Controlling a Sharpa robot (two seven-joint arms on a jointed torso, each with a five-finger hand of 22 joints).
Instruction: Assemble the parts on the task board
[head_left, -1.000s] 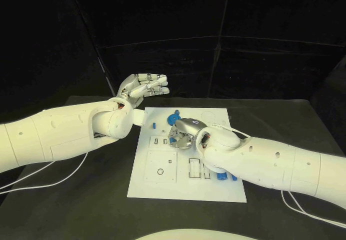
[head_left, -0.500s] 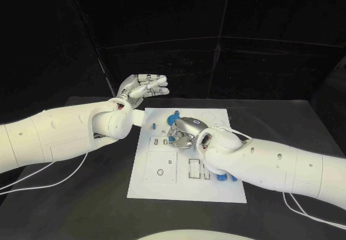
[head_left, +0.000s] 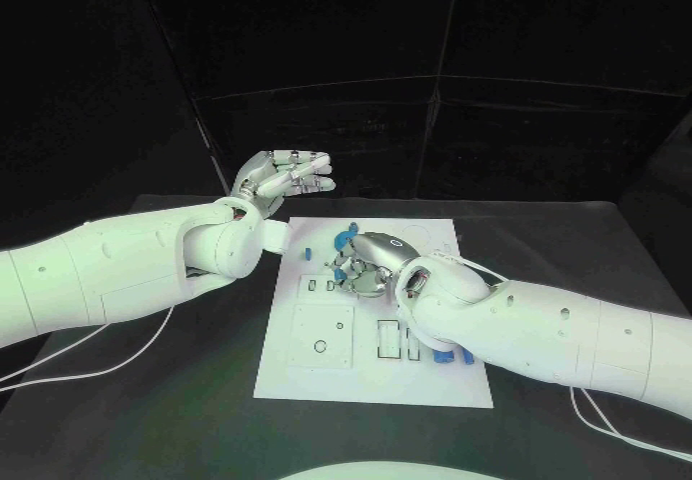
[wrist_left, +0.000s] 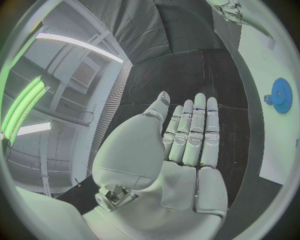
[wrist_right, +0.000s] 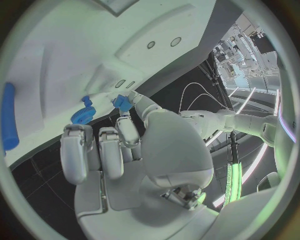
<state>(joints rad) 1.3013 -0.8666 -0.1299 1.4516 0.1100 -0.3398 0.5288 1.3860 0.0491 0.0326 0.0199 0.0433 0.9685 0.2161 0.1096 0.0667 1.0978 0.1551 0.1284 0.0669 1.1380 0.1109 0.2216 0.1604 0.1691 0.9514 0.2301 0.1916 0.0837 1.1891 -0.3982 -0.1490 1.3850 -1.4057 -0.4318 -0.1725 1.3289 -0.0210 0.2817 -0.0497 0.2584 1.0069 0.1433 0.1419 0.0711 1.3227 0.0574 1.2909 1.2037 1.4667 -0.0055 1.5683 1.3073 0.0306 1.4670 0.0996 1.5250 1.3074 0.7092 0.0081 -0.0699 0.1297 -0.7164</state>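
- The task board lies flat in the middle of the black table, its long side running away from the robot
- The right hand is low over the far half of the board, palm down, fingers curled toward the surface
- In the right wrist view a small blue part sits pinched between the thumb and a fingertip of the right hand, in the air above the board's white surface; the other fingers reach forward side by side
- A blue gear lies on the board beyond that pinched part; in the head view it peeks out at the far side of the right hand
- A long blue piece lies on the board well apart from the gear
- More blue parts sit at the board's near right edge, partly hidden by the right forearm
- The left hand is raised beyond the board's far left corner, clear of the table, holding nothing
- In the left wrist view the left hand's fingers are stretched out straight, close together, palm bare, with the gear on the board off to one side
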